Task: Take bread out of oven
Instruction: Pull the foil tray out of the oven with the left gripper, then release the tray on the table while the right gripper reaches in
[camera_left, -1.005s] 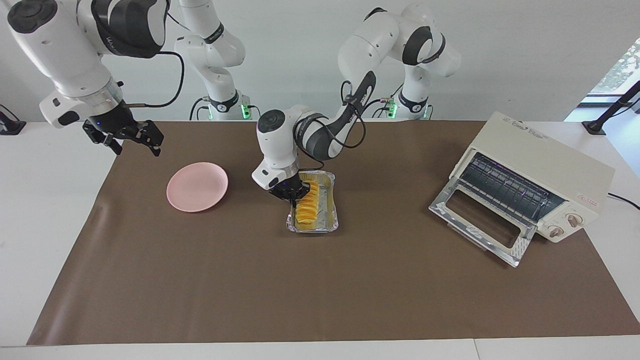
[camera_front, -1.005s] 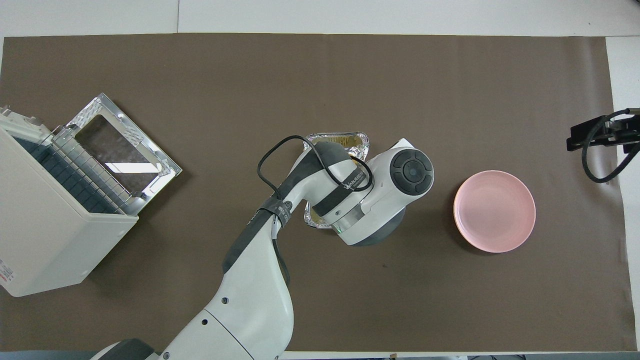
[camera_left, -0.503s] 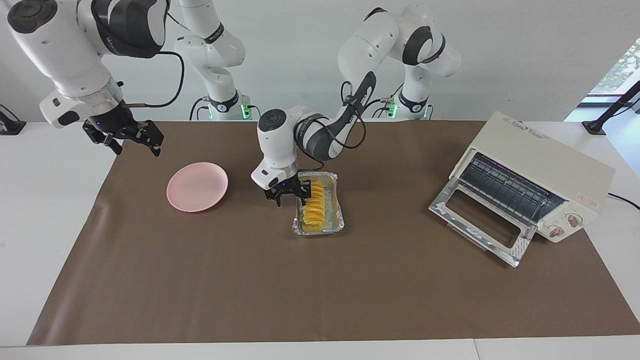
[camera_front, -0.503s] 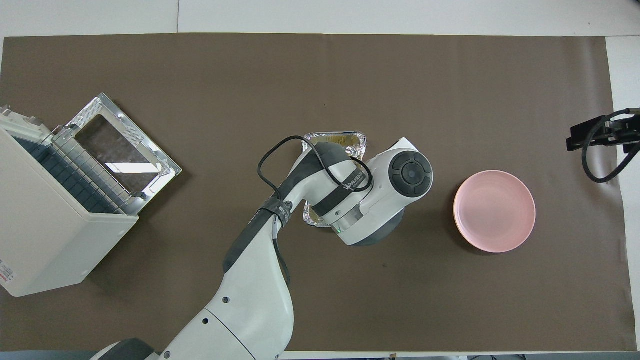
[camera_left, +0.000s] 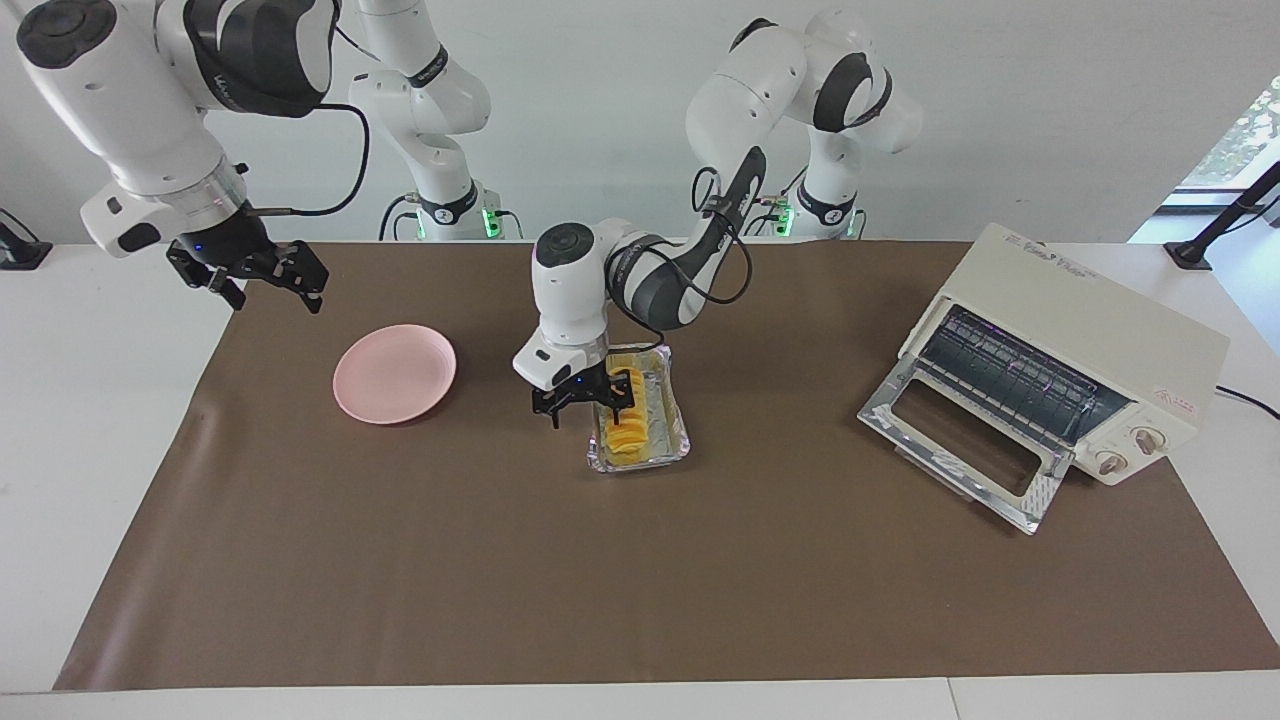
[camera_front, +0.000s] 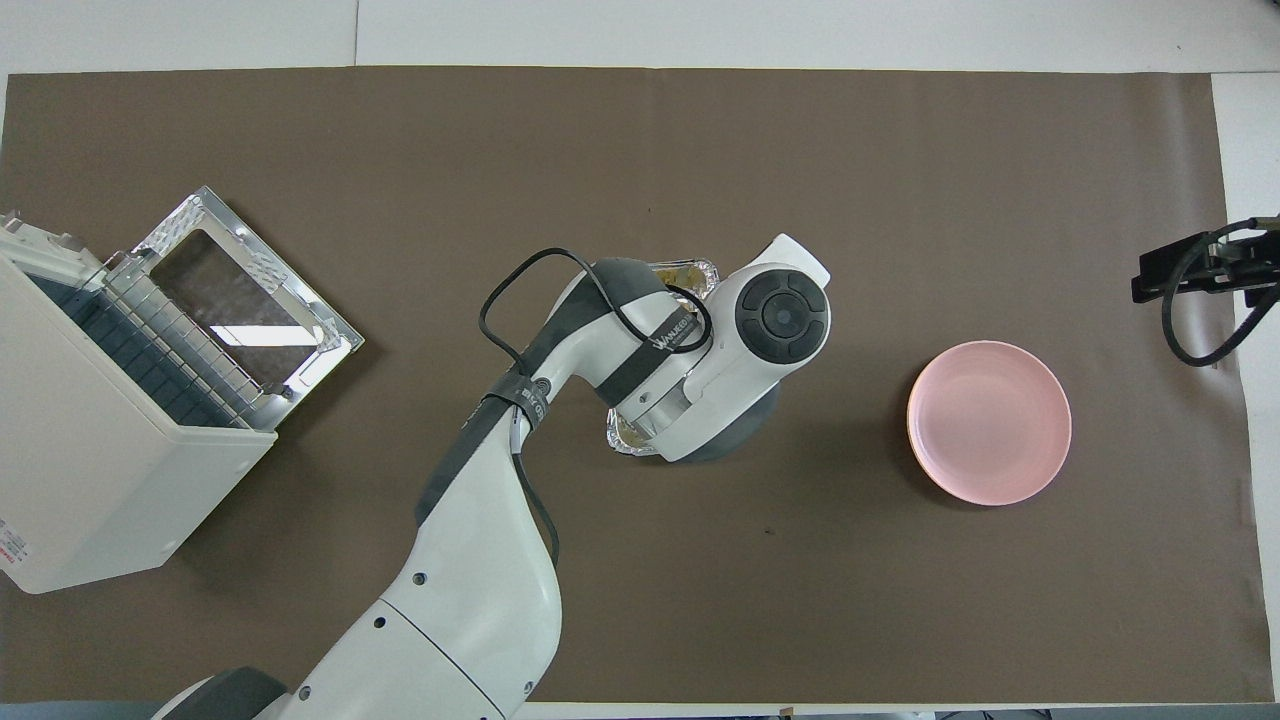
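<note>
The yellow-orange ridged bread (camera_left: 624, 432) lies in a silver foil tray (camera_left: 676, 440) in the middle of the brown mat, outside the oven. My left gripper (camera_left: 585, 408) hangs open just above the tray's plate-side rim, one finger over the bread, holding nothing. In the overhead view the left arm covers the bread, and only bits of the foil tray (camera_front: 692, 269) show. The cream oven (camera_left: 1095, 320) (camera_front: 100, 470) stands at the left arm's end of the table with its glass door (camera_left: 965, 440) dropped open and its wire rack bare. My right gripper (camera_left: 250, 272) (camera_front: 1190, 272) waits open, raised over the mat's edge.
A round pink plate (camera_left: 394, 373) (camera_front: 988, 422) lies on the mat between the tray and the right arm's end. The brown mat (camera_left: 640, 580) covers most of the white table. A black cable loops from the left wrist.
My left gripper was shut at the tray's rim; it has opened, let go and lifted slightly. The tray has shifted a little toward the oven's end. The right arm has not moved.
</note>
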